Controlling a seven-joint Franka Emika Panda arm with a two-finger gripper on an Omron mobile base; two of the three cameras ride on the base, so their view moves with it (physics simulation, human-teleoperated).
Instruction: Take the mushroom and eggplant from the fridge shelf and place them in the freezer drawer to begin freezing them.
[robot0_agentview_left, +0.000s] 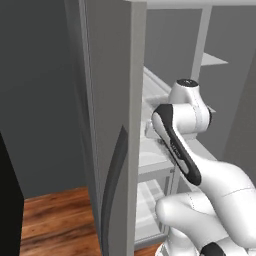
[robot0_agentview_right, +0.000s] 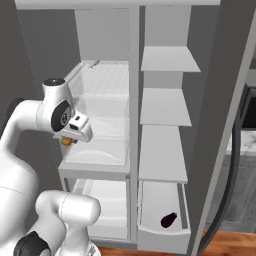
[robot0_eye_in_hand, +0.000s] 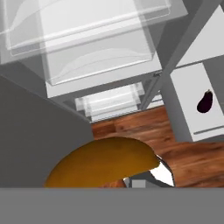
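End effector (robot0_agentview_right: 67, 141): clenched on the mushroom (robot0_eye_in_hand: 101, 165), held beside the left edge of the clear shelves in the open fridge.
Mushroom: fills the lower hand view, above the wood floor (robot0_eye_in_hand: 144, 127).
Eggplant (robot0_agentview_right: 168, 220): lying in the freezer drawer (robot0_agentview_right: 162, 235), near its front edge, bottom right column.

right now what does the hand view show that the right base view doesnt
Hand view alone: the mushroom up close as a big orange-brown cap against the gripper.
Right base view alone: the white arm with its gripper shut on the mushroom, and the ribbed fridge shelf up top.
Both: the eggplant lying in the freezer drawer.
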